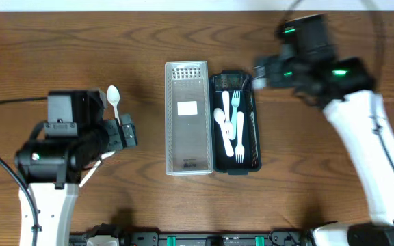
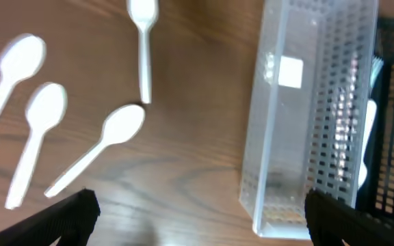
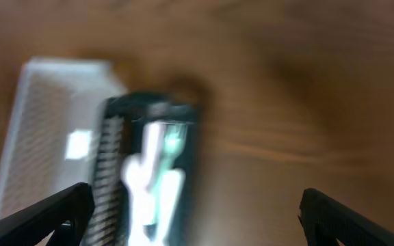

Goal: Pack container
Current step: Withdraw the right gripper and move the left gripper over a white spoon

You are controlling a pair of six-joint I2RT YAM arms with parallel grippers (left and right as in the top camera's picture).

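A clear perforated container [image 1: 187, 140] stands empty at the table's middle. A black container [image 1: 256, 137] sits against its right side and holds white forks and spoons [image 1: 230, 123]. Several white spoons lie left of the containers; the left wrist view shows several loose spoons [image 2: 100, 145] on the wood beside the clear container [image 2: 306, 116]. My left gripper [image 1: 125, 131] is open and empty, by the spoons [image 2: 197, 222]. My right gripper [image 1: 260, 74] is open and empty above the black container's far right corner. The right wrist view is blurred and shows the black container [image 3: 108, 171].
Both arms' bodies reach over the table, the left one [image 1: 53, 154] covering most of the loose spoons in the overhead view. Bare wood lies around the two containers. The table's front edge carries dark fittings [image 1: 183, 239].
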